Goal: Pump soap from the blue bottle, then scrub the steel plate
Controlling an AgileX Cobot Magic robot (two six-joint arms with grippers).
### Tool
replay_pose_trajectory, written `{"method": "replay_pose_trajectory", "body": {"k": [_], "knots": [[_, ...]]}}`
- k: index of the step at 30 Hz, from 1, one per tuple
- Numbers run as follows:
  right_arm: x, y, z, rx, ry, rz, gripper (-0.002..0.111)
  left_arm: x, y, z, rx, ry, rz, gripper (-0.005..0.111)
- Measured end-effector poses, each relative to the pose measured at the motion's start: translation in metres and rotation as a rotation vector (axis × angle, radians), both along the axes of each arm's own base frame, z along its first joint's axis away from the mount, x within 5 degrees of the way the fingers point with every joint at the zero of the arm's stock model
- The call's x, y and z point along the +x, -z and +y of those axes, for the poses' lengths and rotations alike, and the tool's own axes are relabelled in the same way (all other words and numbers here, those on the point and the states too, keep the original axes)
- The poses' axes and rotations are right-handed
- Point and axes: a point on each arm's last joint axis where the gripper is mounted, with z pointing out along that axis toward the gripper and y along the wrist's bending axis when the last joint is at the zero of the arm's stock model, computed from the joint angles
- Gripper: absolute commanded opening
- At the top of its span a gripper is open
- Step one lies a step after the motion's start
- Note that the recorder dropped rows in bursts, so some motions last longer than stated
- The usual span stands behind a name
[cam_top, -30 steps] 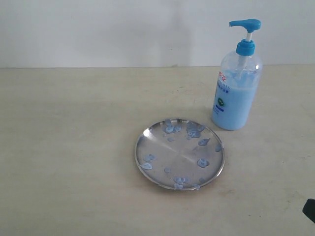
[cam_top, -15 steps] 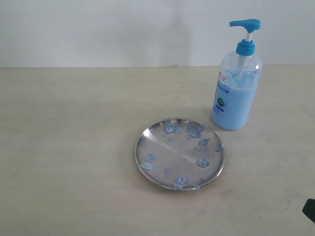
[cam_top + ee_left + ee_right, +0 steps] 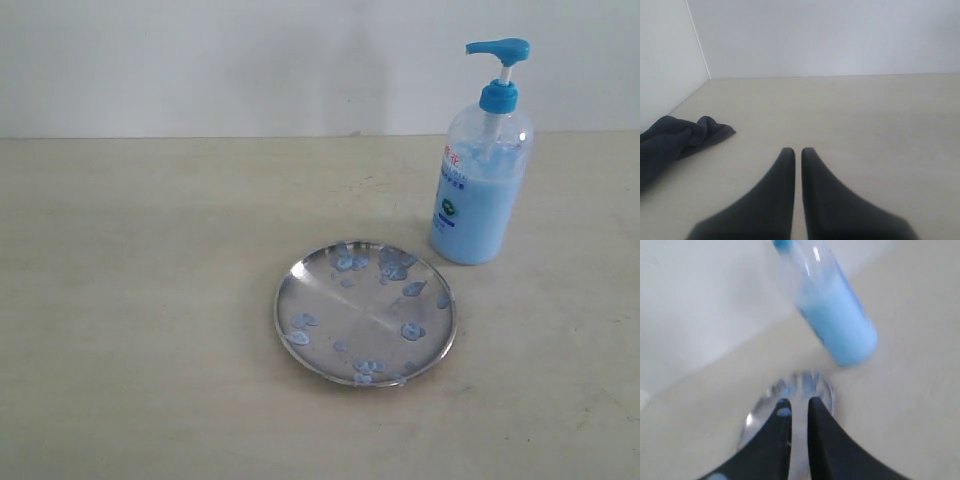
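Steel plate (image 3: 365,312) flat on beige table (image 3: 150,300), pale soap blobs (image 3: 412,330) scattered over it, blue bottle (image 3: 480,190) upright at its two o'clock, just apart, left gripper (image 3: 797,152) pinched narrow, empty, dark cloth (image 3: 675,140) near it, right gripper (image 3: 796,402) likewise narrow, empty, facing plate and bottle

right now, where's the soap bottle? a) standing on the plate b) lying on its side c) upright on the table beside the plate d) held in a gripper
c: the bottle stands upright on the table, just past the plate's far right rim.
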Motion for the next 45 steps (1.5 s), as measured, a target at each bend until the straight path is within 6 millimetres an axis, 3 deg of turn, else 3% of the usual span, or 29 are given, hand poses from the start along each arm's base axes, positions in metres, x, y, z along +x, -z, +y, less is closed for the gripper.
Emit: {"method": "replay_pose_trajectory", "body": {"k": [7,18,23,25,31,41,45], "knots": [[-0.004,-0.033,-0.021,-0.374,0.206,-0.393,0.001,0.000,-0.001,0.000,0.002,0.000,-0.008,0.004],[-0.003,-0.029,-0.015,-0.575,0.119,-0.380,0.001,0.000,-0.001,0.000,0.003,0.001,-0.014,0.004],[-0.003,-0.030,-0.009,-0.519,0.066,-0.407,0.001,0.000,-0.001,0.000,0.003,0.001,-0.014,0.004],[-0.003,-0.025,-0.006,-0.476,0.018,-0.353,0.001,0.000,-0.001,0.000,0.003,0.001,-0.014,0.004],[-0.004,0.010,-0.008,-0.532,-0.067,0.022,0.001,0.000,-0.001,0.000,0.003,0.001,-0.014,0.004],[-0.005,0.015,-0.010,-0.545,-0.064,0.076,0.001,0.000,-0.001,0.000,0.003,0.001,-0.014,0.004],[-0.005,0.015,-0.015,-0.534,0.026,0.106,0.001,0.000,-0.001,0.000,0.003,0.001,-0.014,0.004]]}}
